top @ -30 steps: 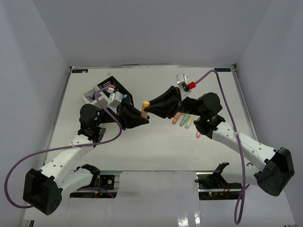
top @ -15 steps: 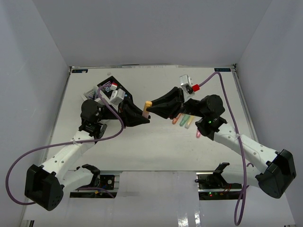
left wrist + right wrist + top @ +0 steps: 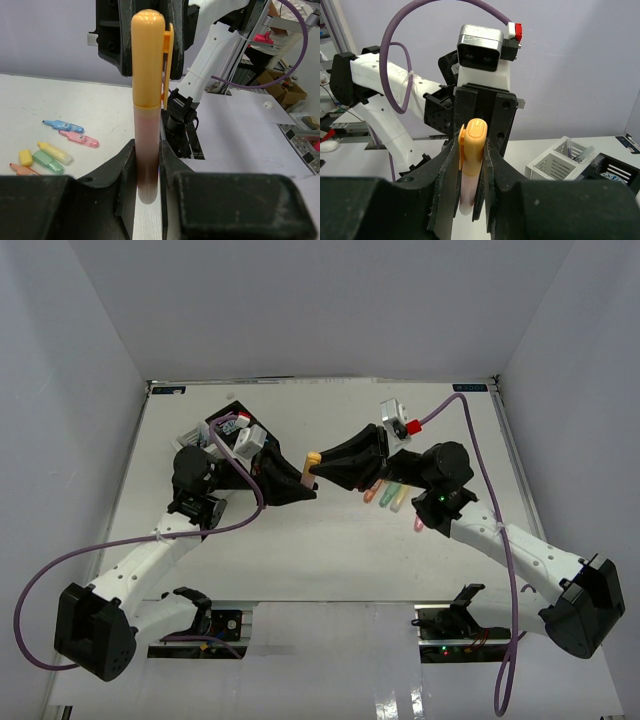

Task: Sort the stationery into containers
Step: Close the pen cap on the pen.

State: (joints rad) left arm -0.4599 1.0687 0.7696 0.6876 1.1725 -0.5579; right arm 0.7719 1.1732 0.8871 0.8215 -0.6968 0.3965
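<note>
An orange highlighter [image 3: 148, 75] is grasped from both sides at once: the left gripper [image 3: 147, 162] and the right gripper [image 3: 470, 165] are each clenched on it, just right of the containers [image 3: 554, 164].

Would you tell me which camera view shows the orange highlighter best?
The left wrist view: the orange highlighter fills the frame, with cap, clip and barrel all plain. The right wrist view shows mostly its cap end; the top view shows only a small orange cap and part of the pale barrel.
</note>
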